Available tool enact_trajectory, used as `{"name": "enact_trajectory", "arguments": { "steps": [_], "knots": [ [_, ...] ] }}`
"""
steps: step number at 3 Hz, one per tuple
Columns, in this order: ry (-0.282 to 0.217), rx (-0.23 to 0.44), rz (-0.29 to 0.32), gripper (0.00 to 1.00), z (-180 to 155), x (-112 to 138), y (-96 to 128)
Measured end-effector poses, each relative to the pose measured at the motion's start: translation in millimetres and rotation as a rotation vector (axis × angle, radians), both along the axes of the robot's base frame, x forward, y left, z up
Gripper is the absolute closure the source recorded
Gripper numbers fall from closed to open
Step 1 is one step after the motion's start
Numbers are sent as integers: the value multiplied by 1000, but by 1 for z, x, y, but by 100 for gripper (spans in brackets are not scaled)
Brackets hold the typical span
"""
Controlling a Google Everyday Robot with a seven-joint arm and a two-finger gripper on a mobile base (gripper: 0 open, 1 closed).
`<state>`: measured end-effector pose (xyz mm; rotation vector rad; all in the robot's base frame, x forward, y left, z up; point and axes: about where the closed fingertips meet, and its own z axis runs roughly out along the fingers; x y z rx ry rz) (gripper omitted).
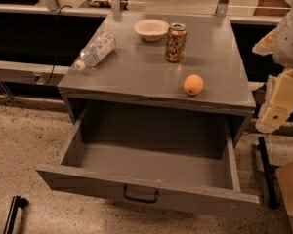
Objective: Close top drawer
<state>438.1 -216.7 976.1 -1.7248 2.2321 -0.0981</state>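
Dim warm light is falling from above, sheening the flat grey metal bench (136, 74); the grey metal top drawer (151, 157) beneath is lying shadowed; right of the bench, the cream hand (277, 112) is glowing.

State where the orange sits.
The orange sits front right on the cabinet top, before the can, above the open top drawer; the gripper hangs at the camera view's right edge.

The drawer (151, 165) stands far out, its inside open from above. Its front, with the handle (140, 195), faces free floor. Left of the drawer only a dark object (12, 213) lies near the front corner. Right of it a dark post (266, 169) and a box (290, 194) narrow the way. The gripper (278, 104) hangs above them, apart from the drawer. An orange (193, 85) sits just above its right rear.
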Motion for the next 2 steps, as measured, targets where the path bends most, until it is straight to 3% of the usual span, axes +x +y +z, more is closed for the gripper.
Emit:
{"name": "enact_trajectory", "arguments": {
  "steps": [1, 2],
  "knots": [
    [0, 0, 0, 0, 0, 0, 0],
    [17, 20, 26, 0, -22, -11, 17]
  ]
}}
